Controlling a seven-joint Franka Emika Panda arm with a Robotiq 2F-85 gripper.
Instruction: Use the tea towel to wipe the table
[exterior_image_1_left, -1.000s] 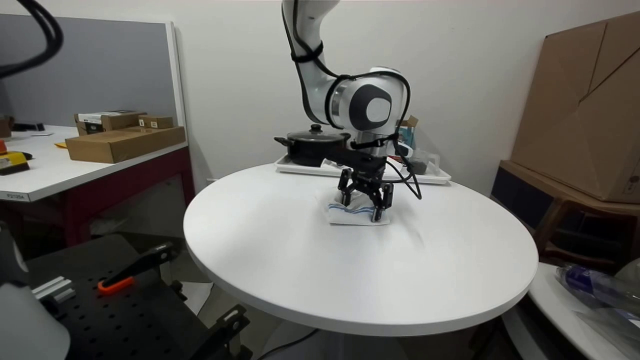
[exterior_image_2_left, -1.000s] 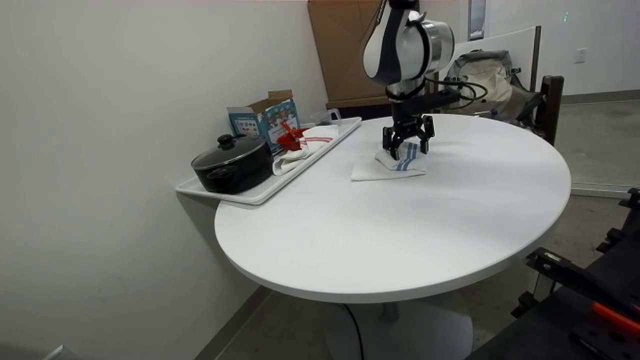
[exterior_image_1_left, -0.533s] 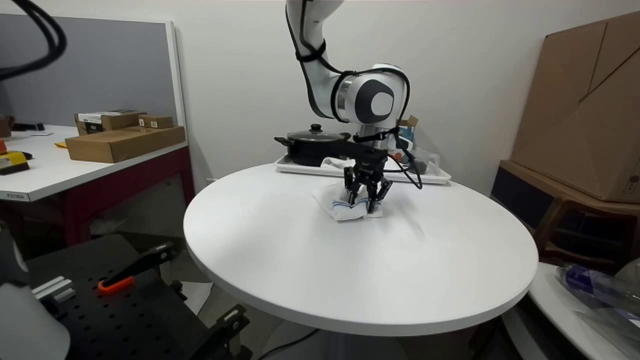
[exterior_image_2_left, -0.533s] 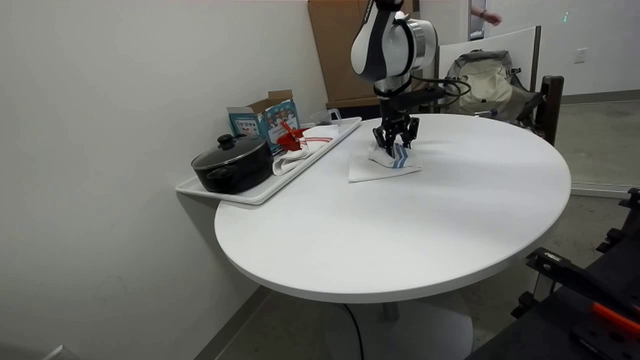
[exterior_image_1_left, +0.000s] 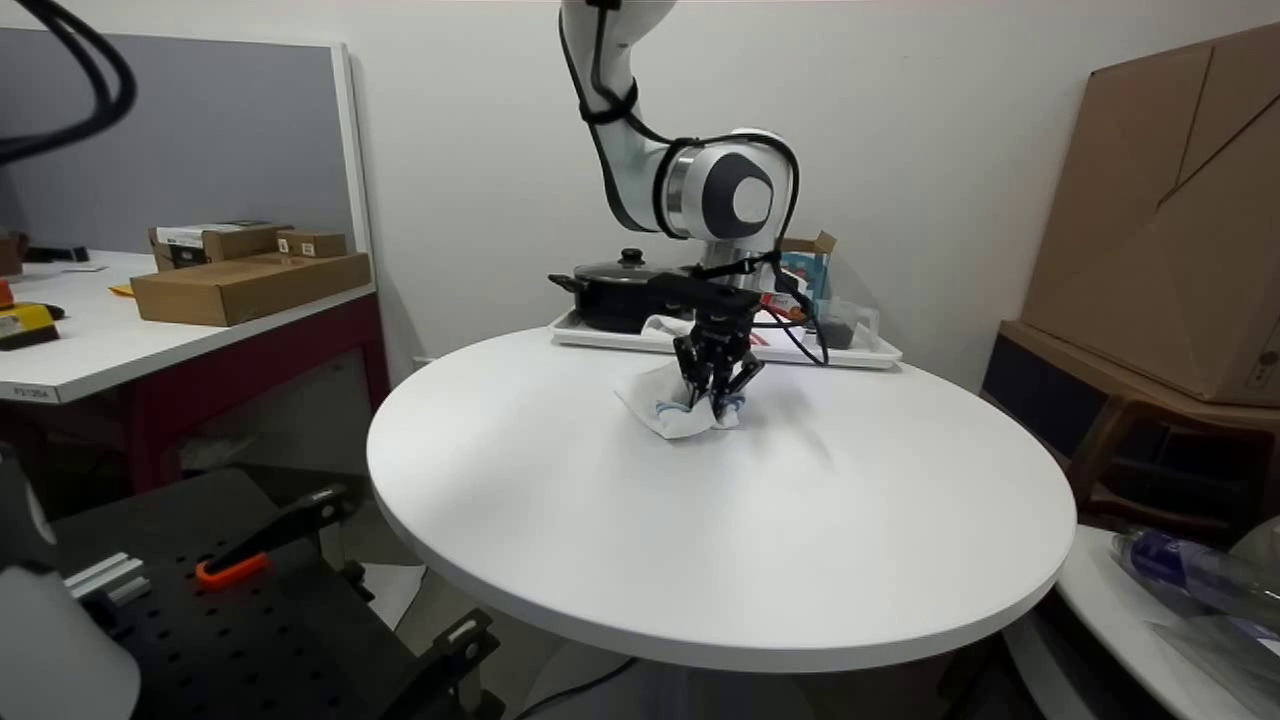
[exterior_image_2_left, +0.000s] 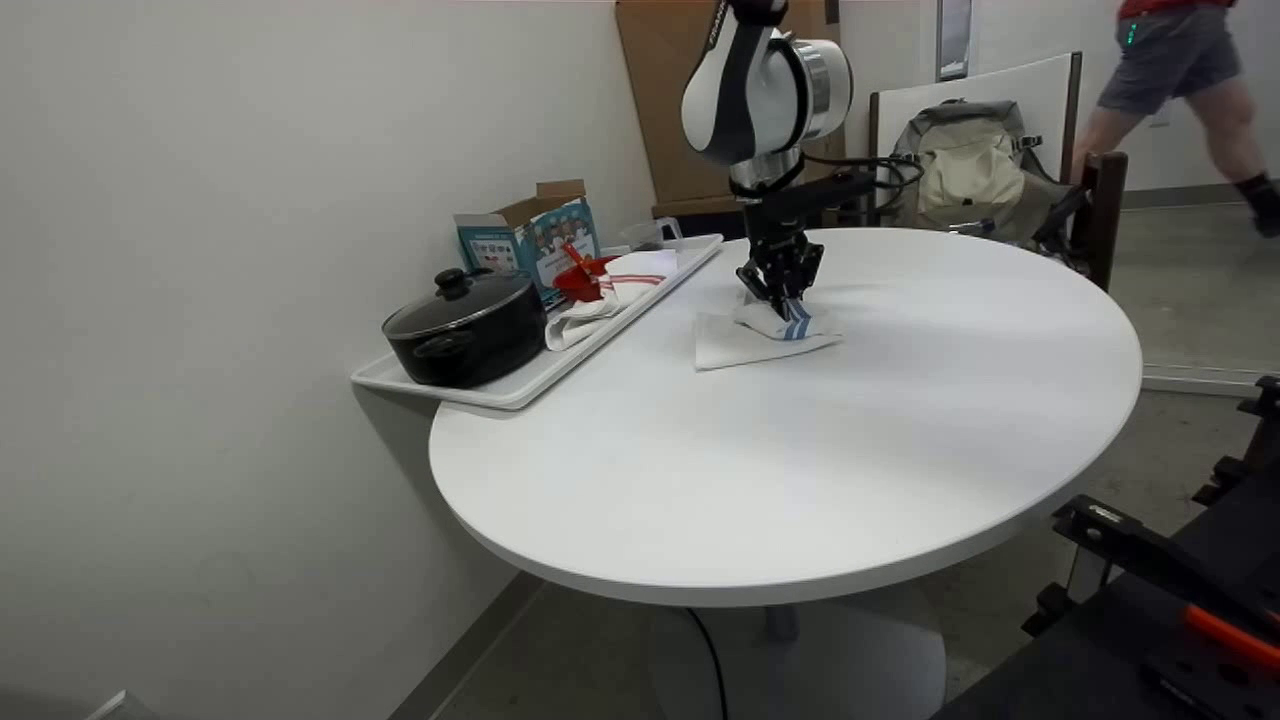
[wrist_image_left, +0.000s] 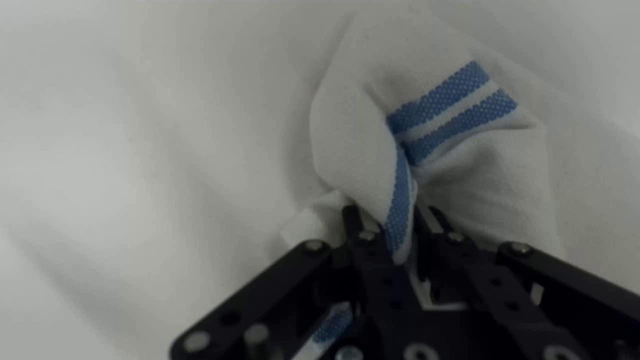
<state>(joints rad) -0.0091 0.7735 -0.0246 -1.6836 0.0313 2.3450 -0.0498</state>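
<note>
The gripper (wrist_image_left: 387, 216) pinches a bunched fold of the tea towel (wrist_image_left: 425, 120), whose loose part lies beneath the jaws, mostly to one side, on the table (exterior_image_2_left: 660, 470).

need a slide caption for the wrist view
The gripper pinches a bunched fold of the blue-striped white tea towel.

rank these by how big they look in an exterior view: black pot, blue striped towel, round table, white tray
Largest first:
1. Round table
2. White tray, whole outline counted, since much of it is covered
3. Black pot
4. Blue-striped towel, partly hidden by the fingers
</note>
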